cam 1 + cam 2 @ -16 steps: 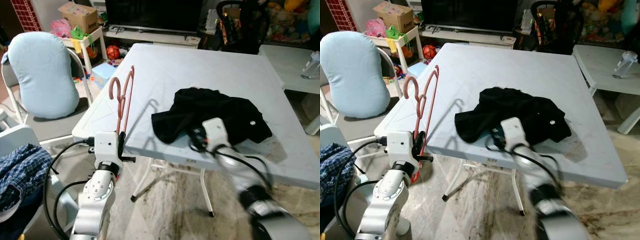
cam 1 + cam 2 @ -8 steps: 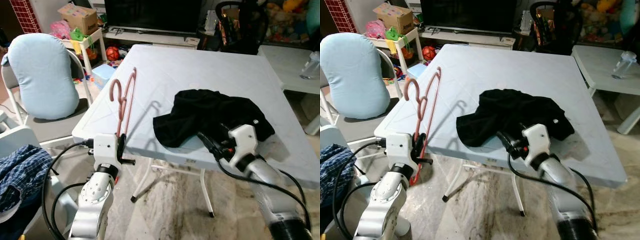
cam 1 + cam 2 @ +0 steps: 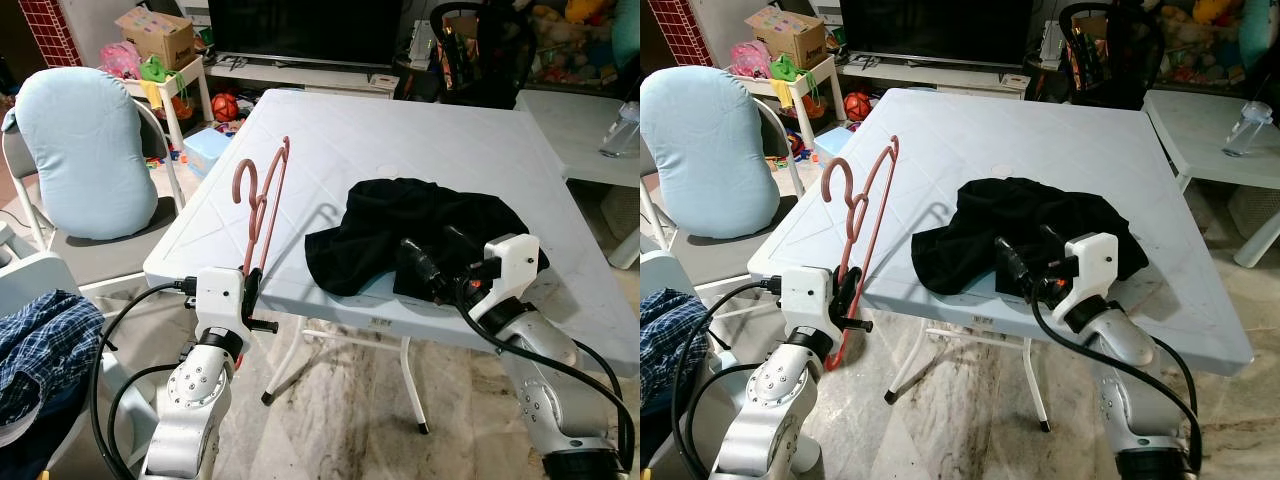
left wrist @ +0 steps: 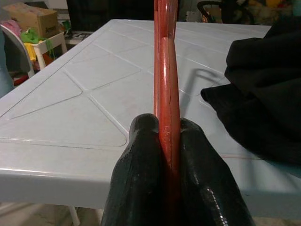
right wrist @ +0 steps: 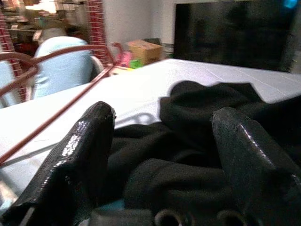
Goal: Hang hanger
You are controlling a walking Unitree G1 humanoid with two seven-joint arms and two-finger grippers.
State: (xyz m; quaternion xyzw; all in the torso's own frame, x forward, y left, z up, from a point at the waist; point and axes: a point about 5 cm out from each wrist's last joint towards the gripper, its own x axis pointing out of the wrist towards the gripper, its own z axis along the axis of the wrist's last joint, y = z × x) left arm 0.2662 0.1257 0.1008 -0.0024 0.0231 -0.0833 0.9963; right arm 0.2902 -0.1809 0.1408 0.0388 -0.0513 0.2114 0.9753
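Table (image 3: pixel 420 150): white plastic folding top, moulded diamond pattern.
Chair (image 3: pixel 85 150): pale blue padded back, standing just beside the table's left edge.
Checked cloth (image 3: pixel 35 345): blue plaid, heaped low at the near left.
Television (image 3: pixel 305 30): dark screen beyond the table's far edge.
Cardboard box (image 3: pixel 158 30): on a small white shelf, far left.
Bottle (image 3: pixel 620 130): seemingly clear plastic, on a second white table, far right.
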